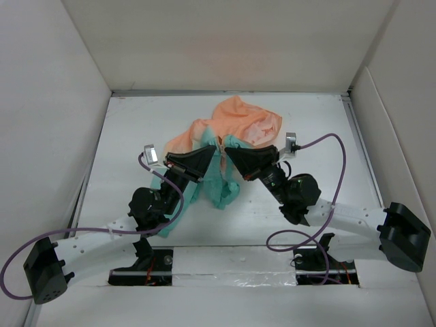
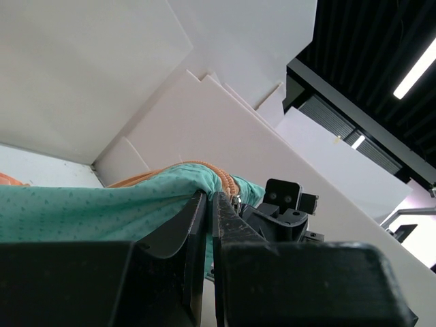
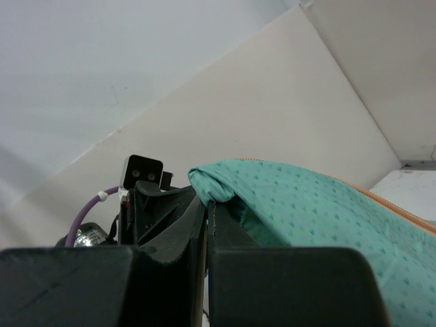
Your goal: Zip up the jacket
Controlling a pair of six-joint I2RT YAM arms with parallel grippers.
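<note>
The jacket (image 1: 238,121) is partly lifted off the surface (image 1: 136,136), seemingly not zipped yet; the left pincer (image 1: 210,152) and the right pincer (image 1: 229,151) each pinch its teal edge.

The left arm (image 1: 88,240) and right arm (image 1: 351,216) have white links and bulky black joints. A purple cable (image 1: 334,135) loops off each.

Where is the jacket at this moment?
In the top view the jacket lies mid-table, orange end toward the far wall, its teal end held up by the left fingers and right fingers.
</note>
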